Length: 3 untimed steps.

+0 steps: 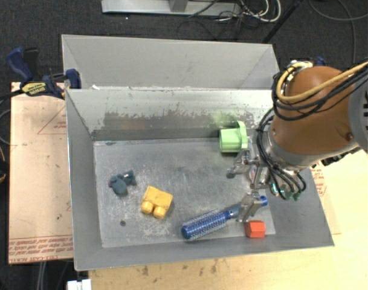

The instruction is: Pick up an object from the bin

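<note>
At left on the floor of the grey metal bin (pixel 184 174): one small blue-grey piece (pixel 119 183), irregular in shape, lying alone and well apart from the left wall.

Right of it, toward the front: one yellow block (pixel 156 201), with two rounded studs on its near side. It lies flat, near the blue-grey piece but not touching it.

Centre-right, near the front wall: one blue brush (pixel 209 223). It is long and cylindrical with a bristled body, and it lies slanted with its thin handle end raised toward the right.

Centre-right, at the foot of the back wall: one green cup (pixel 231 139), touching or just beside that wall.

Right side: the hand (pixel 254 193), hanging below the arm's orange cover (pixel 313 110) and its cables. It is low over the bin floor, between the green cup and the brush's handle end, and closest to the handle end. Whether it is wide or narrow cannot be told, and nothing is seen held in it.

Right front: one red cube (pixel 255 229), just beside the brush's handle end and directly in front of the hand.
</note>
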Motion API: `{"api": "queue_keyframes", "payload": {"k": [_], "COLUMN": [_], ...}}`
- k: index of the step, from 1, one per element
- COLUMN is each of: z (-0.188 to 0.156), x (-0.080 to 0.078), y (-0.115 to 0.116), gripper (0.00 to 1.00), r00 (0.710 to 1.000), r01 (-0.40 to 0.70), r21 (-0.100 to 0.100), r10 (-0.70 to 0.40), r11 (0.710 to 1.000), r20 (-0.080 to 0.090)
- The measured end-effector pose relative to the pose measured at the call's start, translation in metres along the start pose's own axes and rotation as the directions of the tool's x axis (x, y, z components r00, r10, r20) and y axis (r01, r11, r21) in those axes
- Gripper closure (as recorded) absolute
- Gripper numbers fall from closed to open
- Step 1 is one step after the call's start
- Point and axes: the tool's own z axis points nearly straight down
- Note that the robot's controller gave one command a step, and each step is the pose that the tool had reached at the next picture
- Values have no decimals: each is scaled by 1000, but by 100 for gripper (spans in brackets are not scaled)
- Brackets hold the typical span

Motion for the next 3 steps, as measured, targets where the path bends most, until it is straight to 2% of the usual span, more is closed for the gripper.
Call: {"api": "queue_keyframes", "payload": {"k": [1, 2, 3], "z": [137, 132, 13], "x": [-15, -17, -23], "y": [-11, -11, 8], "gripper": [0, 100, 100], "r00": [995, 995, 995], "r01": [98, 98, 93], "r21": [0, 1, 1], "r10": [-98, -98, -93], "r11": [995, 995, 996], "r20": [1, 9, 18]}}
